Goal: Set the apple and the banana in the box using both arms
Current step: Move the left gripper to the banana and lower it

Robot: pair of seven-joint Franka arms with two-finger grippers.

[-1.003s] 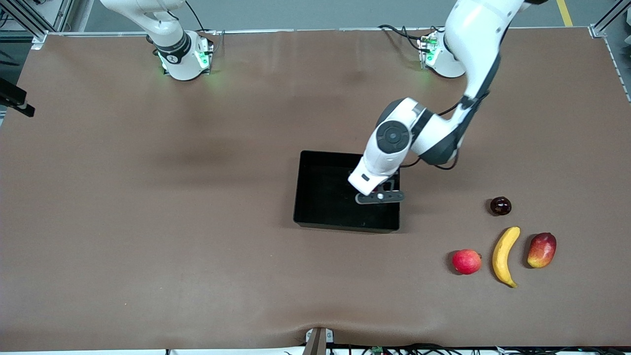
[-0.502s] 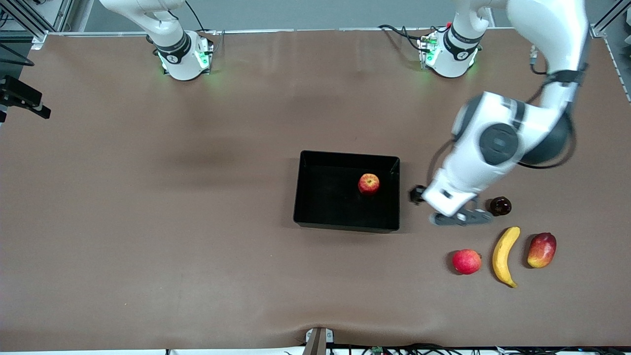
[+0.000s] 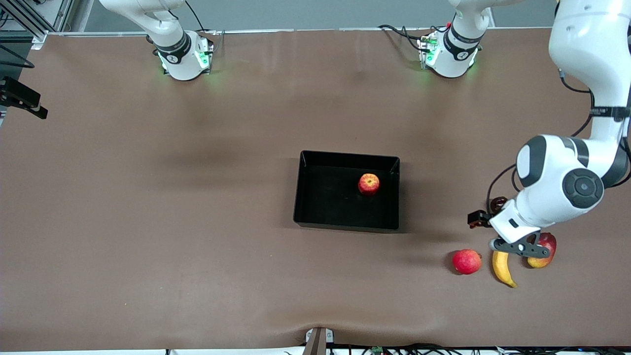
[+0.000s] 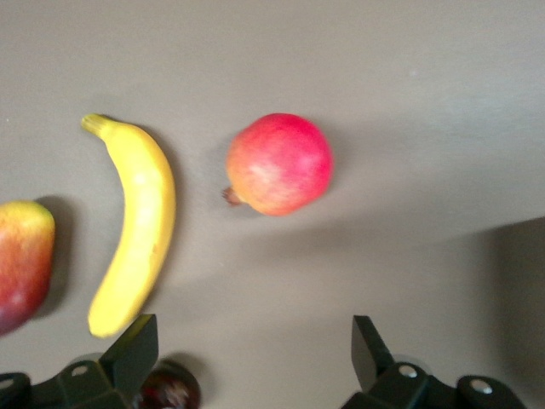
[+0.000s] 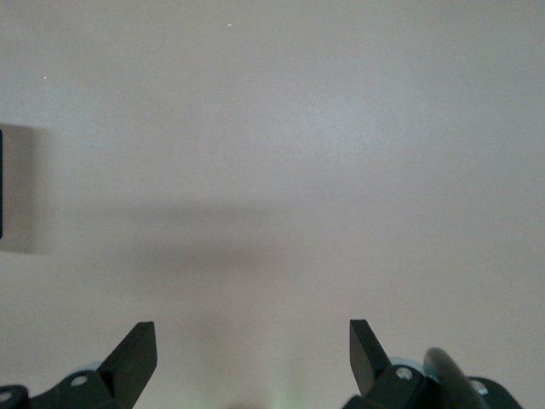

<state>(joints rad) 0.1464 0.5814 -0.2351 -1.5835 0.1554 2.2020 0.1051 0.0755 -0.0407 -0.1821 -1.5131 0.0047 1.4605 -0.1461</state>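
The apple (image 3: 368,183) lies in the black box (image 3: 345,227), near the wall toward the left arm's end. The yellow banana (image 3: 503,268) lies on the table toward the left arm's end, nearer the front camera than the box. My left gripper (image 3: 520,249) is open and empty, up over the banana's farther end. In the left wrist view, the banana (image 4: 136,226) lies ahead of the left gripper (image 4: 251,358). My right gripper (image 5: 251,354) is open and empty over bare table; it shows at the left edge of the front view.
A pinkish-red round fruit (image 3: 466,261) lies beside the banana toward the box. A red-and-yellow mango (image 3: 547,242) lies on the banana's outer side, partly under the left gripper. A dark round fruit (image 3: 498,201) is half hidden by the left arm.
The left gripper has let go of the apple in the box. It has swung toward the left arm's end of the table and stands over the banana.
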